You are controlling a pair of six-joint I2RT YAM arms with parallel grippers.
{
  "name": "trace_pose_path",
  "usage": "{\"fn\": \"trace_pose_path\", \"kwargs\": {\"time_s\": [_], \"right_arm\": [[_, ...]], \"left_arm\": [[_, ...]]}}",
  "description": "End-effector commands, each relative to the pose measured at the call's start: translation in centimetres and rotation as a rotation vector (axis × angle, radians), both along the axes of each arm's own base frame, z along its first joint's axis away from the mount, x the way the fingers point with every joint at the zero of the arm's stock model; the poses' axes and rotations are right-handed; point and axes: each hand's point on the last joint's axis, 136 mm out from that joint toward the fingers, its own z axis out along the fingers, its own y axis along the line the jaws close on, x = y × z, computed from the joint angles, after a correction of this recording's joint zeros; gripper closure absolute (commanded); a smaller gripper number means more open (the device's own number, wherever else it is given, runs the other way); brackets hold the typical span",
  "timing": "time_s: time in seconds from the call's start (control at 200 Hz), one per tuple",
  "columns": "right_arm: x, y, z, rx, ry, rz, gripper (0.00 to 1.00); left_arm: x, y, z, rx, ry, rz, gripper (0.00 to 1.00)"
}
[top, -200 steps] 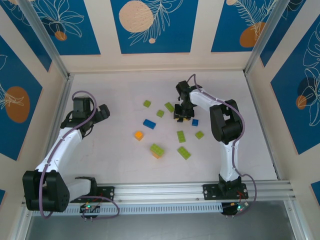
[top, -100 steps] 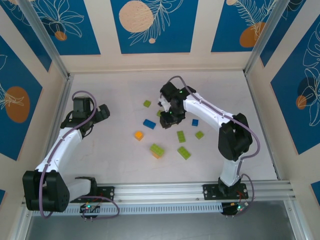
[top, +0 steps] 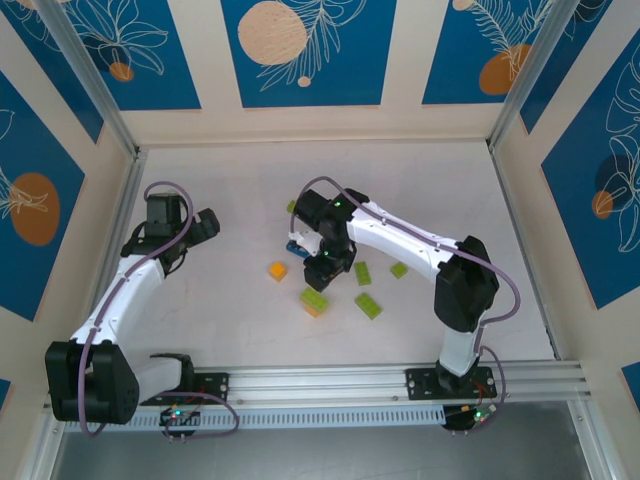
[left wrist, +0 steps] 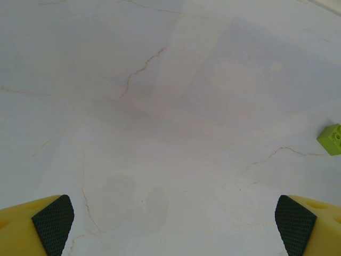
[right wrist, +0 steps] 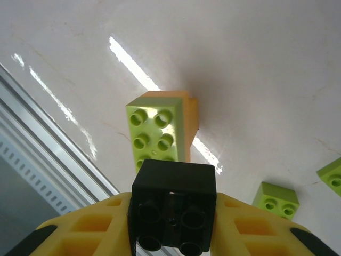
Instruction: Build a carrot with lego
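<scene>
Table: the white marbled tabletop (top: 220,330), with lego scattered across its middle in the top view.
My right arm: this white-and-black arm (top: 400,235) reaches left across the centre.
My left arm: this one (top: 125,285) is bent at the left side, well apart from the bricks.
My left gripper (left wrist: 170,224): the yellow fingers are spread wide with nothing between them. Its wrist camera catches a lime green brick (left wrist: 331,140) at the right edge.
My right gripper (right wrist: 173,229): it is pinching a black studded plastic brick (right wrist: 173,205). The wrist camera makes this out, while from above the gripper body covers that spot.
Stack: a lime green brick on an orange brick (right wrist: 160,133) lies on the table just beyond the black one.
Loose pieces: a single orange brick (top: 277,271) and several lime bricks (top: 367,306), seen from above.
</scene>
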Motion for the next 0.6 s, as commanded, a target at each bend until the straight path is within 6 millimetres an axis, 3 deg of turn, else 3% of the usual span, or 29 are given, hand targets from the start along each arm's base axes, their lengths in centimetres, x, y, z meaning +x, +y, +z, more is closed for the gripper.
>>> {"fn": "trace_pose_path", "kwargs": {"time_s": [0.0,0.595], "right_arm": [[-1.5,0.1,0.0,-0.004,0.043,0.042,0.65],[-2.4,0.6,-2.6,-0.044,0.046,0.132,0.64]], "left_arm": [[-0.3,0.4,-0.1,0.005,0.011,0.008,0.00],[-0.4,0.5,0.0,0.008,0.009,0.011,0.00]]}}
